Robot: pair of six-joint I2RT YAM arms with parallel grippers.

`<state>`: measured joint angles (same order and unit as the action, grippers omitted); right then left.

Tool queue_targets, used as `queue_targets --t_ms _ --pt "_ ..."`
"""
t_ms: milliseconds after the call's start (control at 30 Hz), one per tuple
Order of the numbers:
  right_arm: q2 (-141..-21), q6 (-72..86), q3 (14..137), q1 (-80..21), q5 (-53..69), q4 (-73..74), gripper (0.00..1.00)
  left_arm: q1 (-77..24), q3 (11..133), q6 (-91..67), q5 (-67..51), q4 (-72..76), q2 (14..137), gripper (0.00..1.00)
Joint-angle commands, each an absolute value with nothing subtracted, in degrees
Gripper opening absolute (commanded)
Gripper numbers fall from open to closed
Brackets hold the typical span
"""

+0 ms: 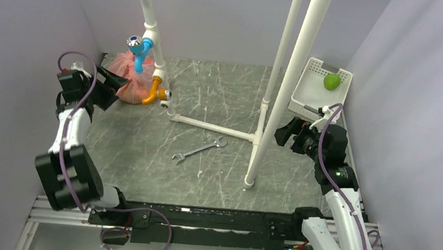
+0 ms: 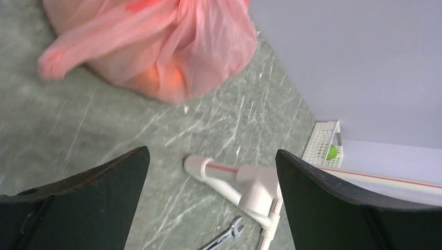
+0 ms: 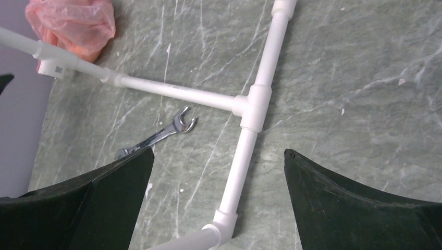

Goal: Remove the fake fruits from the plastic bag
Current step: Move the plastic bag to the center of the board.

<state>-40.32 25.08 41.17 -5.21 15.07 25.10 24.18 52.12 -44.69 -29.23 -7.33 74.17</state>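
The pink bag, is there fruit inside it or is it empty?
Not empty. The plastic bag bulges in a rounded lump, and orange-red fruits glow through its thin side. How many, cannot tell.

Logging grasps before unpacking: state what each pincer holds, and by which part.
Nothing. The left pincer is open, short of the crinkly translucent pink plastic bag; the right pincer is open too.
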Motion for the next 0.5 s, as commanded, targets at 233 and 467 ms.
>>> queue_targets --t_ms 233,467 --pt "-47.4 24.7 45.2 -5.5 20.8 21.2 1.00 25.4 82.3 -38.9 -35.2 -8.3 102.2 0.96" --pt "-48.2 23.5 46.0 -5.4 18.4 22.5 1.00 23.3 96.9 -28.4 -28.1 -15.4 111.4 0.95"
